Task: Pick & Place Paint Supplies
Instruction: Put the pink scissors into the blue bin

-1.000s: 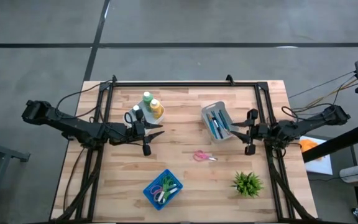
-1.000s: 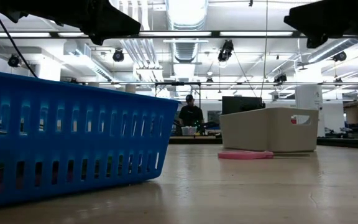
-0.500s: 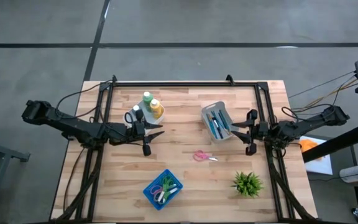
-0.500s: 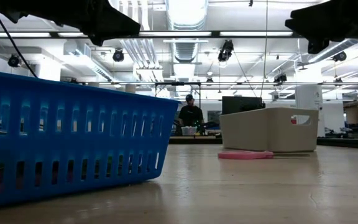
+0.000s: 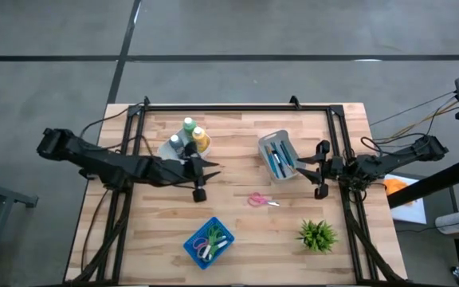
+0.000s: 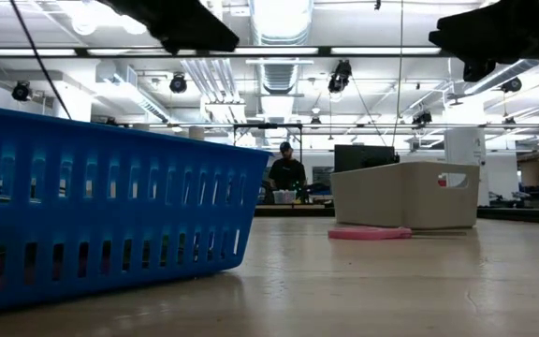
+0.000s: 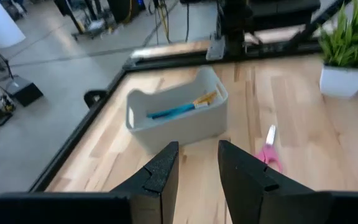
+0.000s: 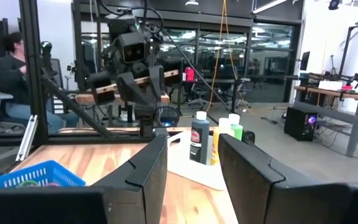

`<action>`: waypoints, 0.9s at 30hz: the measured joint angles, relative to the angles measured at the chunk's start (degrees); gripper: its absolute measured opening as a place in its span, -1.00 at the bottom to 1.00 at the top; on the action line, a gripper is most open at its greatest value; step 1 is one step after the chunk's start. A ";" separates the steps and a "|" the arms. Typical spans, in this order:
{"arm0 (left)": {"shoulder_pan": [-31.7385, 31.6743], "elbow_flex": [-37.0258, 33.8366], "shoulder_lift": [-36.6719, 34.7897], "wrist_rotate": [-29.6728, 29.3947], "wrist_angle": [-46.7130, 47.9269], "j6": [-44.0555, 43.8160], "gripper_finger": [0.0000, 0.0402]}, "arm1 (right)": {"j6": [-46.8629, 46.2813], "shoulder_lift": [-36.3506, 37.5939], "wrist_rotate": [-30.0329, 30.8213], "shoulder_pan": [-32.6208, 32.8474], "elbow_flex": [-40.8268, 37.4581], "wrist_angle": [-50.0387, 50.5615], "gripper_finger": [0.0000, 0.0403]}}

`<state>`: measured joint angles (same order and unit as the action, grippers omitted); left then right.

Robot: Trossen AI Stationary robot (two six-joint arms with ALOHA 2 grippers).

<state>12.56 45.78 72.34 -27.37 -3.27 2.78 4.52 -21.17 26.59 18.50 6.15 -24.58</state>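
From above, the left hand (image 5: 200,177) is hovering empty beside the bottles (image 5: 191,137), fingers slightly parted, likely lining up a pick. Its wrist view is facing the bin (image 7: 177,114) holding brushes (image 7: 180,110). The right hand (image 5: 319,171) is waiting beside that bin, part-open, empty.

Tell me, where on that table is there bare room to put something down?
Bare wood lies between the blue basket and potted plant, and along the table's near-left corner. It is crowded around the squeeze bottles and the grey bin.
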 joint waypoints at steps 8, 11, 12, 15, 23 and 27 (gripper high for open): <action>0.00 10.69 14.12 0.63 5.14 -0.02 -0.44 | -0.09 -0.42 0.11 0.00 0.04 0.39 -0.29; 0.00 15.16 19.72 0.71 9.44 -0.25 -0.44 | 0.39 -0.48 0.15 -0.01 0.04 0.44 -0.29; 0.00 16.38 21.37 0.85 10.50 -0.31 -0.44 | 0.23 -0.48 0.15 0.00 0.04 0.49 -0.29; 0.00 19.53 26.14 0.95 10.85 -0.84 -0.44 | 0.18 -0.44 0.13 -0.01 0.04 0.48 -0.29; -0.13 28.48 35.97 14.73 16.17 1.69 -0.44 | 0.11 -0.78 0.11 0.00 0.04 0.49 -0.29; -0.42 32.65 40.37 14.98 19.49 1.65 -0.44 | 0.08 -1.18 0.09 -0.02 0.04 0.71 -0.29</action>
<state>12.14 78.42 112.71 -12.39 16.22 4.43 4.60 -22.35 26.68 18.48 6.20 -23.86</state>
